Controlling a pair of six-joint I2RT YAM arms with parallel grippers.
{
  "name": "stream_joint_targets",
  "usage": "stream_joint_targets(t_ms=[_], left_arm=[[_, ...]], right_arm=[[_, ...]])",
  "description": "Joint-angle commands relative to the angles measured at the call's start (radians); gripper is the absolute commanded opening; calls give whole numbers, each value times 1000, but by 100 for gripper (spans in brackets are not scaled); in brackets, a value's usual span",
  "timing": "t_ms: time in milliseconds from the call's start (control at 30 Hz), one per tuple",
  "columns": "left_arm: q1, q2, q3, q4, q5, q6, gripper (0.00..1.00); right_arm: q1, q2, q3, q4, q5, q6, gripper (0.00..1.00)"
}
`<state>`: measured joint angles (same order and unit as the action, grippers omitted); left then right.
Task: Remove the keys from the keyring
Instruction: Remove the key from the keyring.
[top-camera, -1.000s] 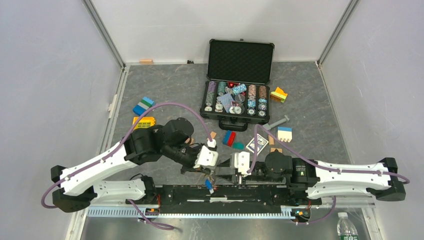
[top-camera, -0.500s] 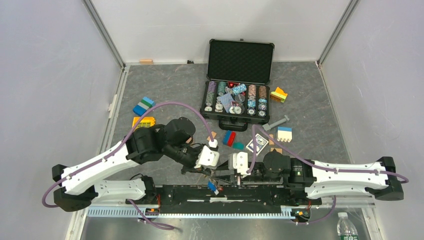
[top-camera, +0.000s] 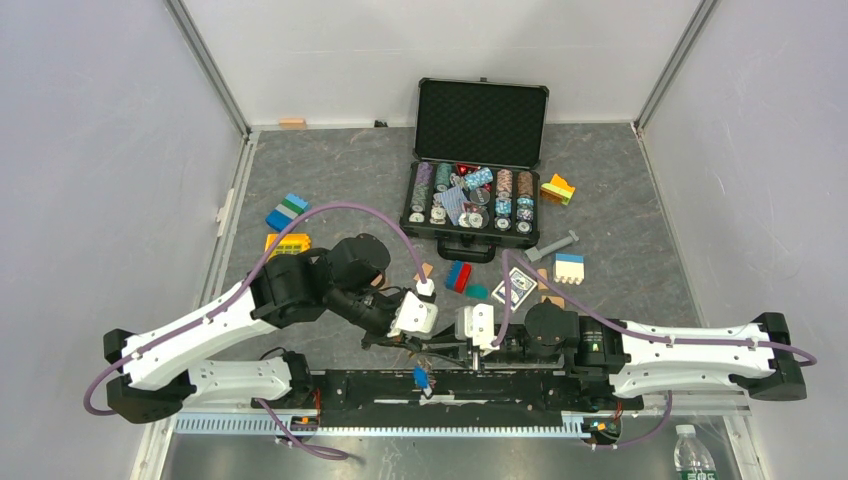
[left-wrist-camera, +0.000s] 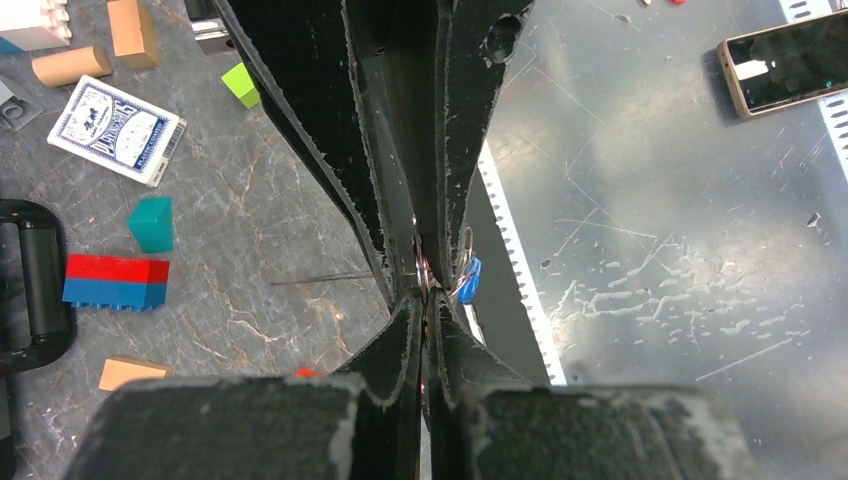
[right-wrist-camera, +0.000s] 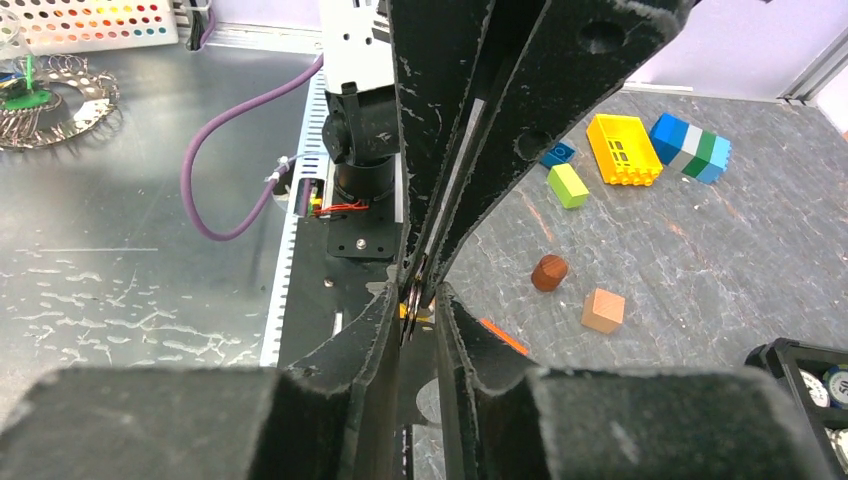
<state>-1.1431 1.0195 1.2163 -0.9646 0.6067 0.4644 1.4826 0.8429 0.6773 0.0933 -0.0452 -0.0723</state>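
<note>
The keyring (left-wrist-camera: 420, 268) is pinched at the tips of my left gripper (left-wrist-camera: 427, 300), which is shut on it just above the table's near edge. A blue-headed key (left-wrist-camera: 468, 279) (top-camera: 421, 379) hangs from the ring and dangles below both grippers. My right gripper (right-wrist-camera: 420, 292) faces the left one tip to tip. Its jaws stand apart around the ring's metal (right-wrist-camera: 412, 293), which lies against one finger. A yellow key head (right-wrist-camera: 413, 313) and a red one (right-wrist-camera: 503, 336) peek out beside the fingers. In the top view the left gripper (top-camera: 432, 342) and right gripper (top-camera: 452, 345) almost touch.
An open poker chip case (top-camera: 481, 122) stands at the back. Toy blocks (top-camera: 287, 211), a red and blue block (top-camera: 459, 276) and a card deck (top-camera: 513, 287) lie around it. A wooden cube (right-wrist-camera: 603, 310) and a brown cylinder (right-wrist-camera: 548, 272) lie on the mat. The black base rail (top-camera: 520, 385) runs under the grippers.
My right gripper has edged left towards the left gripper and its jaws have narrowed around the ring. The left gripper stays shut in place.
</note>
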Motion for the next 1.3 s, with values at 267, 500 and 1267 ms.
stream_joint_targets(t_ms=[267,500,1267], left_arm=[[-5,-19,34,9,40,51,2],[-4,-27,29,21,3,39,11],[-5,-265,-214,517,-57,-216,42]], right_arm=[[-1,-14,9,26,-4,-6,0],[-1,-33,-15,88,1,-12,0],[-1,-151,-125,362,39,-21,0]])
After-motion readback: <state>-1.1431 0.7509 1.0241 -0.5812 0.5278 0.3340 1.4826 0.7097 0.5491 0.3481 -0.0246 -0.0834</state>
